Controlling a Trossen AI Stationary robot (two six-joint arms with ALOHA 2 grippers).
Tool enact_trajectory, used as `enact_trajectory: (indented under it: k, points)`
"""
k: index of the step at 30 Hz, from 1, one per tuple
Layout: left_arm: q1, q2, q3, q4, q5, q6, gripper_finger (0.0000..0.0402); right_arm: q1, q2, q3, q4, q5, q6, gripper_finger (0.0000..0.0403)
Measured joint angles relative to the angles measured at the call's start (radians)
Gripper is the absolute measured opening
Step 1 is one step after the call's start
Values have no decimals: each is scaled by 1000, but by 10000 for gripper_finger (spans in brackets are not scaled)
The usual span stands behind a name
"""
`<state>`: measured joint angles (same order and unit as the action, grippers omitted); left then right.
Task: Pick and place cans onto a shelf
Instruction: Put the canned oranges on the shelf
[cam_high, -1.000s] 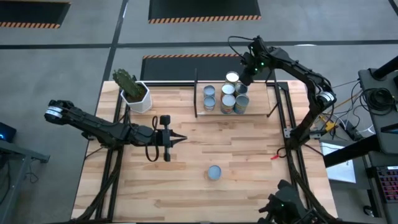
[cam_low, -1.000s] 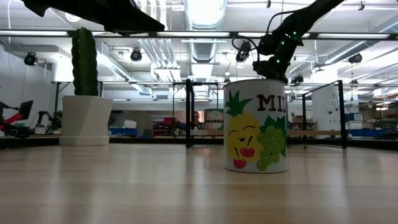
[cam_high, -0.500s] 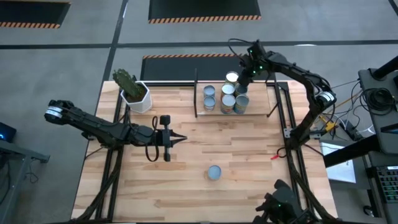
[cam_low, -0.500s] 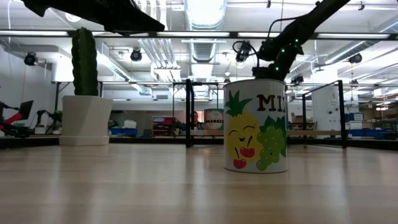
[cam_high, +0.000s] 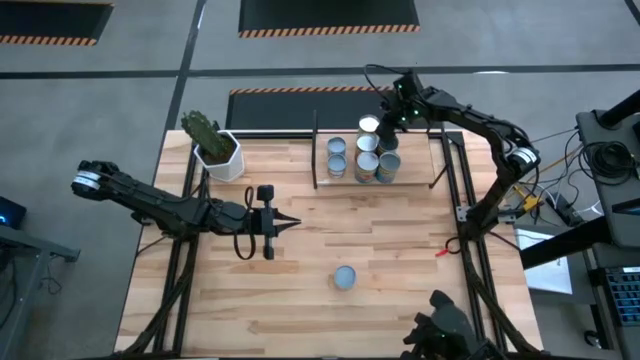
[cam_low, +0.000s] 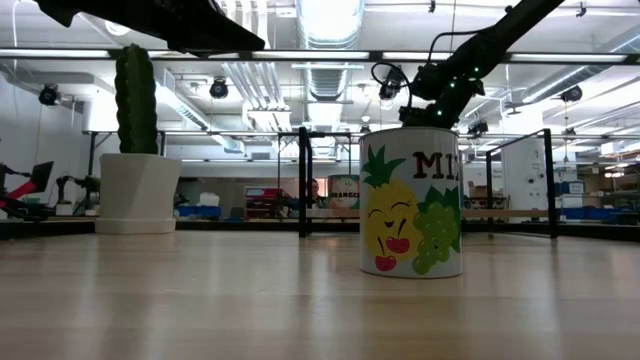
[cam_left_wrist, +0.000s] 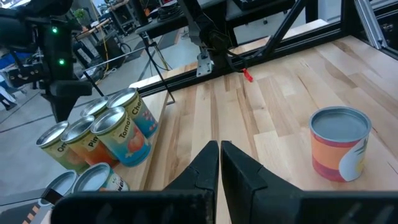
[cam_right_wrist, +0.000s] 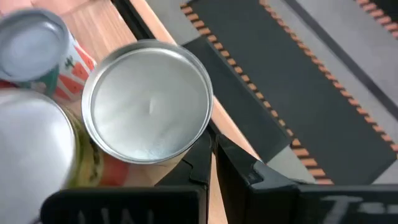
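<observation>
Several cans (cam_high: 362, 158) stand grouped on the shelf (cam_high: 415, 162) at the table's far side, also showing in the left wrist view as cans (cam_left_wrist: 102, 134). One more can (cam_high: 345, 277), fruit-labelled (cam_low: 412, 200), stands alone on the tabletop nearer the front. My right gripper (cam_high: 386, 130) is shut and slants down over the shelf's far edge, right beside the farthest silver-topped can (cam_right_wrist: 149, 99). My left gripper (cam_high: 288, 222) is shut and waits above the table's middle, pointing toward the right. My right gripper (cam_right_wrist: 211, 146) has its shut fingertips right at the rim (cam_right_wrist: 200, 132) of the farthest can on the shelf, coming slanting down from the far right. I cannot tell whether they touch it. The can stands upright on the shelf.
A white hexagonal pot with a cactus (cam_high: 215, 150) stands at the far left of the table. The shelf's black posts (cam_high: 316, 150) rise at its corners. Open wood lies between the lone can and the shelf.
My right gripper has sunk a little and tipped further downward beside the farthest can on the shelf, edging toward the table's left. It has stayed shut.
</observation>
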<state>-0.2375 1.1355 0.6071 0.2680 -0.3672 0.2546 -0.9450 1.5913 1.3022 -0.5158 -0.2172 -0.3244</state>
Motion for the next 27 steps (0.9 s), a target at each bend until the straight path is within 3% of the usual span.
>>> enact_trajectory:
  k: [18, 27]
  points:
    - [0, 0, 0, 0, 0, 0, 0, 40, -11, 55, 44, 8, 3, 13]
    - [0, 0, 0, 2, 0, 7, 0, 122, 22, 66, 87, 0, -9, 13]
